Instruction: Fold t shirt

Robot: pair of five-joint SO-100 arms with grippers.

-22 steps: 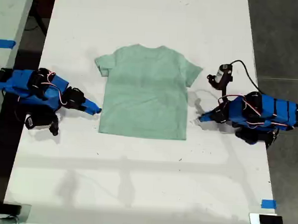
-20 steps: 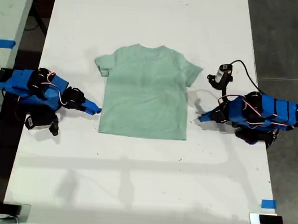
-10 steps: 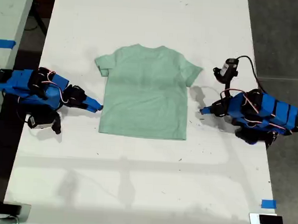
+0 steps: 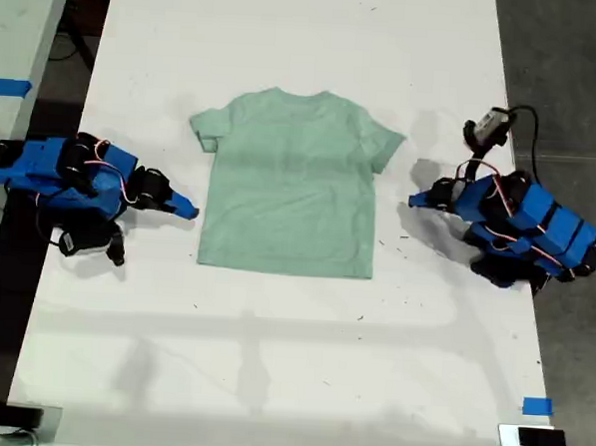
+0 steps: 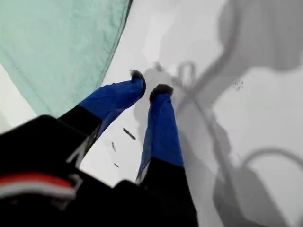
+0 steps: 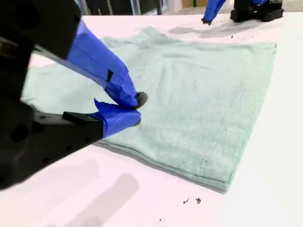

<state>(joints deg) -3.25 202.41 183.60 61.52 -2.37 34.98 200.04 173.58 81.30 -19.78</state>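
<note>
Mint t shirt (image 4: pixel 292 183) flat, second hand (image 6: pixel 135 108) closed

T shirt (image 4: pixel 290 183) flat on surface (image 4: pixel 271 361), roughly centred, neck toward the exterior view's top, hem toward its bottom. Second claw (image 4: pixel 186 208) just beside shirt's side edge on the exterior view's left, tips over surface. First claw (image 4: pixel 416 201) near shirt's edge on the exterior view's right, off the cloth. Both arms lying outward from shirt, toward surface's side edges.
</note>
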